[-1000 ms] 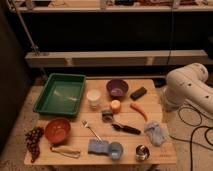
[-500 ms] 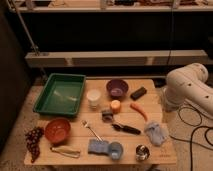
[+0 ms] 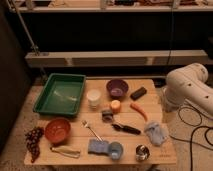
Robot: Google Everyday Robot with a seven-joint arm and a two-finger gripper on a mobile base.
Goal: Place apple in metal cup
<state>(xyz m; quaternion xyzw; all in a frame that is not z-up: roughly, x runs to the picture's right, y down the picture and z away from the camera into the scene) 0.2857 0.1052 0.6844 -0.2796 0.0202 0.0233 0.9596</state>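
Observation:
The apple (image 3: 115, 105) is a small yellow-orange fruit in the middle of the wooden table (image 3: 75, 159), just in front of a purple bowl. The metal cup (image 3: 142, 152) is short and shiny with a dark inside. It stands upright near the table's front edge, right of centre, apart from the apple. Only the white arm body (image 3: 187, 90) shows, beside the table's right edge. The gripper itself is not in view.
On the table are a green tray (image 3: 42, 100), white cup (image 3: 93, 97), purple bowl (image 3: 117, 89), black block (image 3: 138, 93), carrot (image 3: 138, 110), small grey can (image 3: 107, 115), black-handled tool (image 3: 126, 128), fork (image 3: 91, 129), red bowl (image 3: 57, 130), grapes (image 3: 33, 140), light blue cup (image 3: 115, 149), blue sponge (image 3: 96, 146) and blue cloth (image 3: 156, 132). Cables (image 3: 195, 130) lie on the floor at right.

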